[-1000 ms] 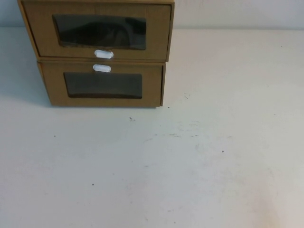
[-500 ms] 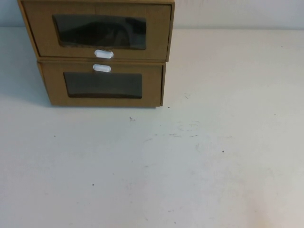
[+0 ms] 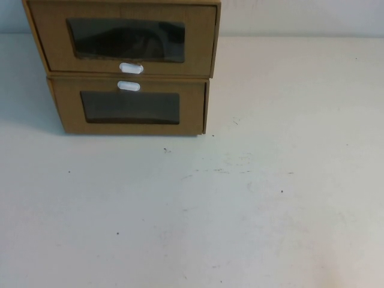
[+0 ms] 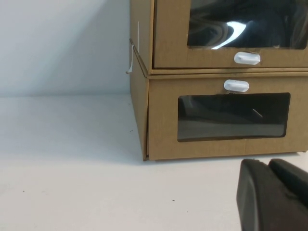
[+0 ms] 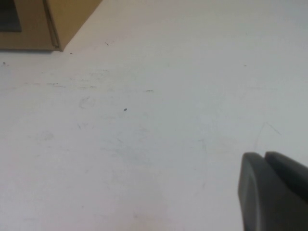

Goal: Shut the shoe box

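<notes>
Nothing has changed in the last second: our shoe box sits on the lower box at the bench's far left, front apparently flush. Left gripper waits before it, right gripper well apart; both look narrow.

High view: raised, angled down at the surface, stacked boxes at far left. Left wrist view: low and near, facing the shoe box front above the left gripper. Right wrist view: shares only the lower box corner.
</notes>
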Controlling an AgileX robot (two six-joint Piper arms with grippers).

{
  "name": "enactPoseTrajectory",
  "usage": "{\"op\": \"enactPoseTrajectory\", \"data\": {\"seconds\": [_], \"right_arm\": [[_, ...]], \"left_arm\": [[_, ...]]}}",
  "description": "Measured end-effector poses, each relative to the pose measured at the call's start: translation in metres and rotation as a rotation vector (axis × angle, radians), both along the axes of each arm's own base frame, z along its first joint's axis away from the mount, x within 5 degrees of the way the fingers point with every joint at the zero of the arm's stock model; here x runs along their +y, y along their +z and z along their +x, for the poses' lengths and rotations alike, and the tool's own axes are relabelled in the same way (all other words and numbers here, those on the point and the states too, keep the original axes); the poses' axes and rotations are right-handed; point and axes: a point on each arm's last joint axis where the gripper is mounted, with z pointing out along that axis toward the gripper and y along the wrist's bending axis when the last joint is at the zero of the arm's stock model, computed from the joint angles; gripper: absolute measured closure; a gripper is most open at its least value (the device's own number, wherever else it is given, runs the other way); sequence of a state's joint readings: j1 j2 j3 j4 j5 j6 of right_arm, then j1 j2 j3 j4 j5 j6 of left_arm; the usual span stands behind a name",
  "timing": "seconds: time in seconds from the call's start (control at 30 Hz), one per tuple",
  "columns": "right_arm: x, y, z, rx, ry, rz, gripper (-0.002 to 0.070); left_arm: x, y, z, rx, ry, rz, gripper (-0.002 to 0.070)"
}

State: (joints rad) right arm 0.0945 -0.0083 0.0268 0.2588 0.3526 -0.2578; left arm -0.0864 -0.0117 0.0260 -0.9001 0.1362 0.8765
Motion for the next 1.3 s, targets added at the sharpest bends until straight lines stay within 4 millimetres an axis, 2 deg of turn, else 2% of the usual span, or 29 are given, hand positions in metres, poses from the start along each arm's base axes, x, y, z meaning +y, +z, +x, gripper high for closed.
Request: {"op": "enactPoseTrajectory", "data": {"seconds": [0.47, 0.6, 0.9, 1.3], "right_arm": [[0.000, 0.000, 0.000, 0.002, 0.001, 0.000, 0.0687], [0.000, 0.000, 0.000, 0.002, 0.001, 0.000, 0.0687], [0.000, 0.000, 0.000, 0.002, 0.001, 0.000, 0.0687], [0.000, 0.000, 0.000, 0.002, 0.001, 0.000, 0.0687]], "left_arm": [[0.000, 0.000, 0.000, 0.000, 0.000, 0.002, 0.0677], [0.002, -0.002, 0.000, 0.001, 0.024, 0.092, 0.0677], [0.011, -0.024, -0.002, 0.254, 0.119, 0.088, 0.0677], [0.012, -0.025, -0.002, 0.266, 0.126, 0.111, 0.0677]]}}
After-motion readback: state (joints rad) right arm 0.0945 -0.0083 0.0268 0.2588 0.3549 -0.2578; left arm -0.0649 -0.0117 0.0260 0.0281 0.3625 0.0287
